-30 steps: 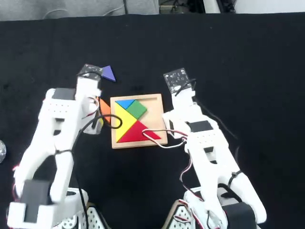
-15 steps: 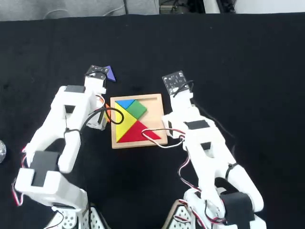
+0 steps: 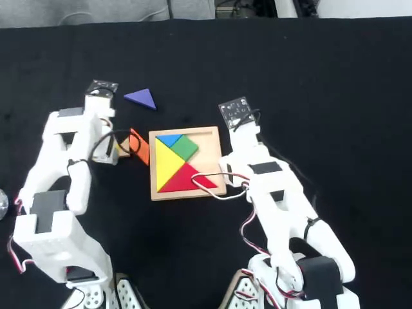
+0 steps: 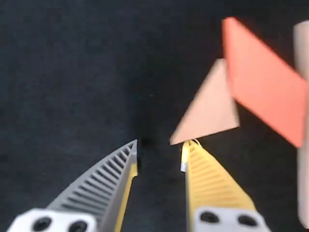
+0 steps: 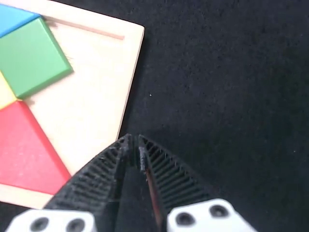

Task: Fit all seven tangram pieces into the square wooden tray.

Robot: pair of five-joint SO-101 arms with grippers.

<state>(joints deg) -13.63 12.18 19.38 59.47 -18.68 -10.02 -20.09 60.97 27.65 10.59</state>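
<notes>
The square wooden tray (image 3: 206, 147) holds a blue (image 3: 168, 139), a green (image 3: 185, 148), a yellow (image 3: 165, 165) and a red piece (image 3: 185, 177). Left of it on the cloth lie an orange parallelogram (image 3: 140, 147) and a small tan triangle (image 3: 123, 150). A purple triangle (image 3: 141, 98) lies farther back. My left gripper (image 4: 160, 147) is open just short of the tan triangle (image 4: 207, 113), its yellow finger tip nearly touching that corner; the orange parallelogram (image 4: 263, 87) lies beyond. My right gripper (image 5: 134, 140) is shut and empty over the tray's right rim (image 5: 126, 104).
Black cloth covers the table. The right arm (image 3: 264, 174) stands along the tray's right side, with a loop of cable over the tray's near right corner. The left arm (image 3: 64, 161) stands left of the loose pieces. Open cloth lies behind and to the right.
The left arm has swung left, away from the tray, uncovering the purple triangle, the orange parallelogram and the tan triangle. The right arm has hardly moved.
</notes>
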